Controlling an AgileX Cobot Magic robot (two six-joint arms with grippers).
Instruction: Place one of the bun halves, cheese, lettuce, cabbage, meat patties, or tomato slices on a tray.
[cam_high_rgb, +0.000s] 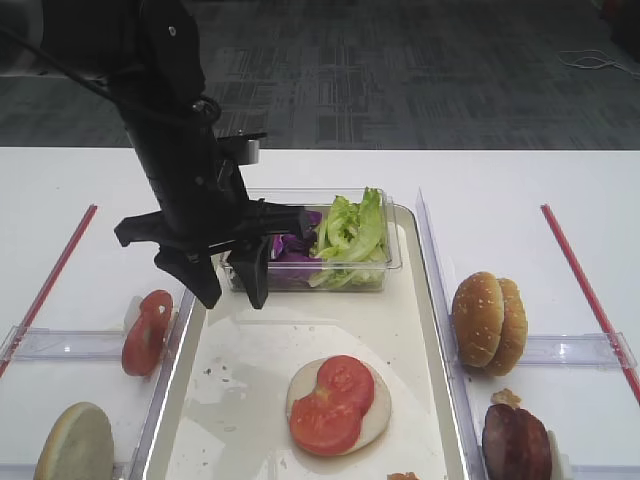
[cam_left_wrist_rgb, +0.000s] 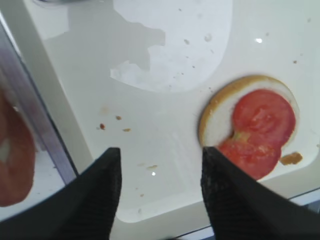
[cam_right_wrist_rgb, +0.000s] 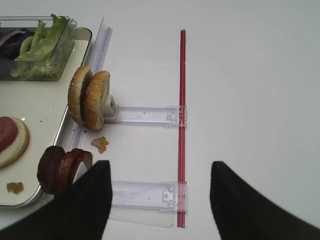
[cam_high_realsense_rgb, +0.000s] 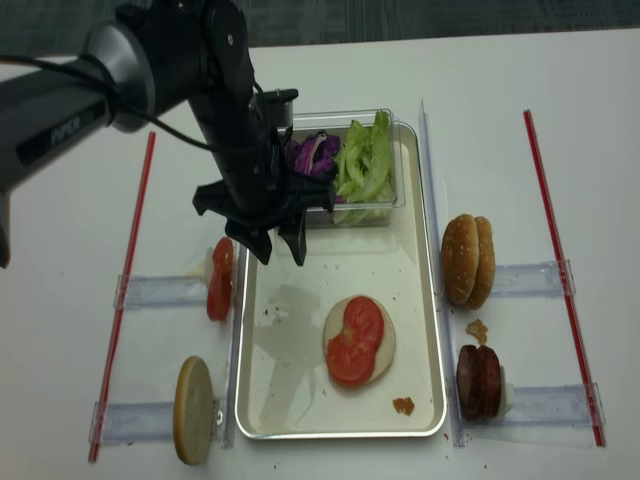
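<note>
Left black two-finger gripper (cam_high_realsense_rgb: 268, 243) hangs over the far left part of the long cream-white silver-rimmed tray (cam_high_realsense_rgb: 420, 300), jaws partly open, nothing held. Right gripper (cam_right_wrist_rgb: 157, 200) likewise partly open, empty, above bare table. On the tray: pale bun half (cam_high_realsense_rgb: 385, 345) carrying two bright red tomato slices (cam_high_realsense_rgb: 355, 340). Judged between placements; next needs another ingredient, perhaps the green frilly lettuce (cam_high_realsense_rgb: 365, 160) in the clear tub.
</note>
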